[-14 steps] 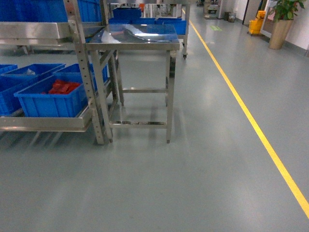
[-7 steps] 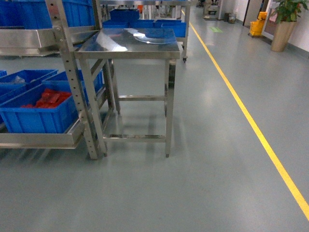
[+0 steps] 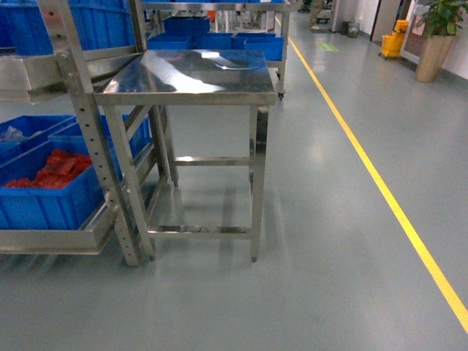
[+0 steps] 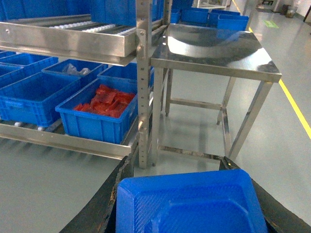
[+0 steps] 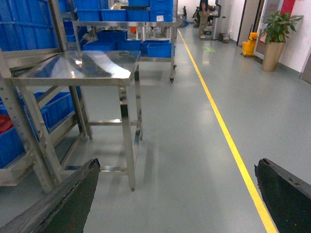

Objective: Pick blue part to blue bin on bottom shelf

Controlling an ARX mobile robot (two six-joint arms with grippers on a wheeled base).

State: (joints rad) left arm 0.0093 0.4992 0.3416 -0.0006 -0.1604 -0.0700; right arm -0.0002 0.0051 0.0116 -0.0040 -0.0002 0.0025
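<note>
Grey floor (image 3: 329, 241); left claw (image 4: 187, 194) seemingly gripping blue part (image 4: 189, 204), right claw (image 5: 177, 194) spread wide

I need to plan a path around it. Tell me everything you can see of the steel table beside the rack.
The steel table looks like polished stainless steel, its flat square top mirroring the lights and the blue bins behind. Four straight legs stand on the grey floor, joined by crossbars near the feet. It stands upright and level, close against the rack's perforated upright; whether they touch is unclear. Nothing rests on its top.
</note>
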